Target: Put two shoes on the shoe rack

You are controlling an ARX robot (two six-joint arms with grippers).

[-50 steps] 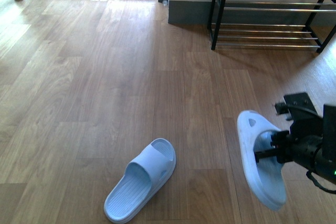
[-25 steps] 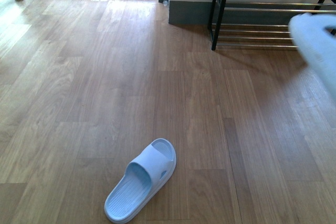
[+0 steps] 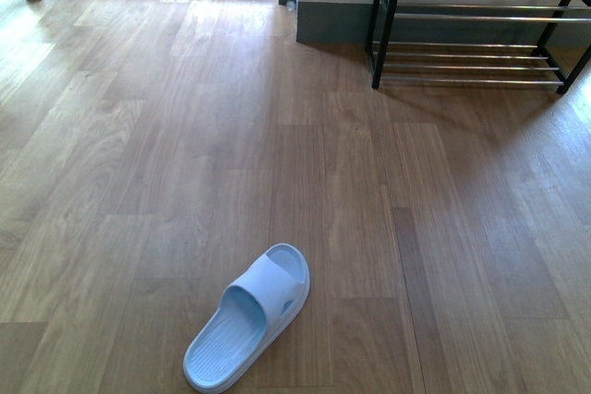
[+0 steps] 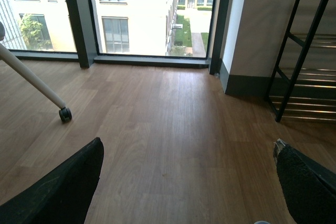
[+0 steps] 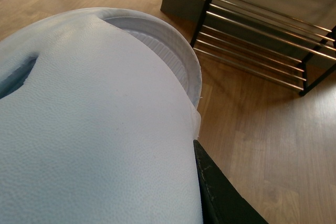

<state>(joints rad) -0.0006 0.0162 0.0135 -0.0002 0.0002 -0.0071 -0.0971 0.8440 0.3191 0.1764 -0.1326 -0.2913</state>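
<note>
One pale-blue slide [image 3: 247, 316] lies on the wood floor near the front, sole down, toe pointing to the far right. A second pale-blue slide [image 5: 94, 129] fills the right wrist view, and my right gripper [image 5: 195, 148] is shut on it. Only one black finger [image 5: 220, 195] shows, pressed against the slide's edge. The shoe rack [image 3: 471, 20] stands at the far right against the wall; its chrome rods [image 5: 262, 30] lie ahead of the held slide. My left gripper [image 4: 186, 182] is open over bare floor, holding nothing. Neither arm shows in the front view.
A grey wall base [image 3: 332, 20] adjoins the rack on its left. Floor-length windows [image 4: 136, 14] close the far side. In the left wrist view a white leg on a castor [image 4: 65, 114] stands on the floor, and the rack's arched side [image 4: 302, 51] is seen too.
My right arm with the held slide rose and swung right, leaving the front view. The slide on the floor has not moved.
</note>
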